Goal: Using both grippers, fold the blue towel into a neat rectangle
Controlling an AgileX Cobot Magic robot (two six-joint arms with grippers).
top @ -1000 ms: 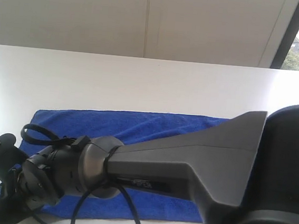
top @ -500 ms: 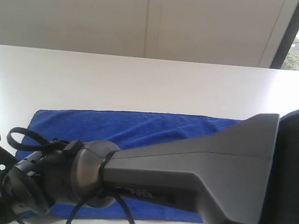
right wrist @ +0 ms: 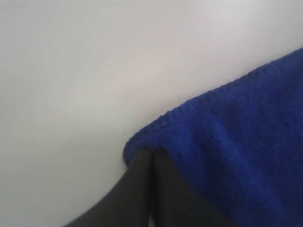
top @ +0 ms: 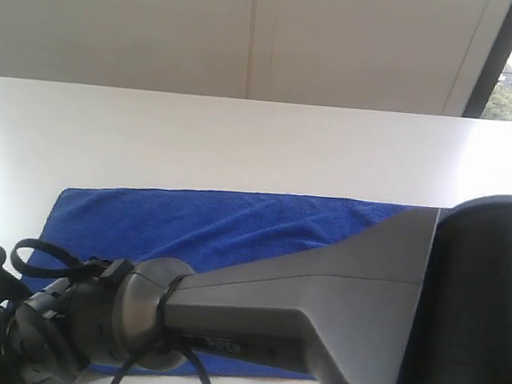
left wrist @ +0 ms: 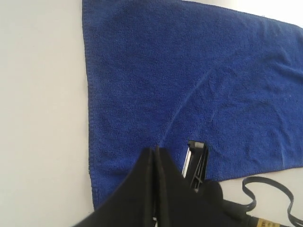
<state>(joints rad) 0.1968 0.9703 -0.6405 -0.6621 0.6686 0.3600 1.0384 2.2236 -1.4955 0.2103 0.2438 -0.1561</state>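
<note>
I am working at the near left end of the blue towel [top: 235, 222], which is lying flat as a long strip across the white worktop [top: 243, 136]. My right arm [top: 318, 298] is reaching across the cloth to that end. My right end effector [right wrist: 151, 153] is showing its fingers pressed together, tips touching the towel's corner. I cannot tell whether any cloth is pinched between them. My left end effector [left wrist: 155, 150] is also showing fingers together, hovering over the towel near its short edge and gripping nothing. I am judging this as the start of a fold, with the corners being lined up and nothing lifted yet. The next move is calling for parting the fingers, getting one pair around each corner of this short edge, then raising both evenly and carrying them to the far end so the edges meet. No readable writing is showing: a faint mark under my right arm is too blurred, and no tag is visible
</note>
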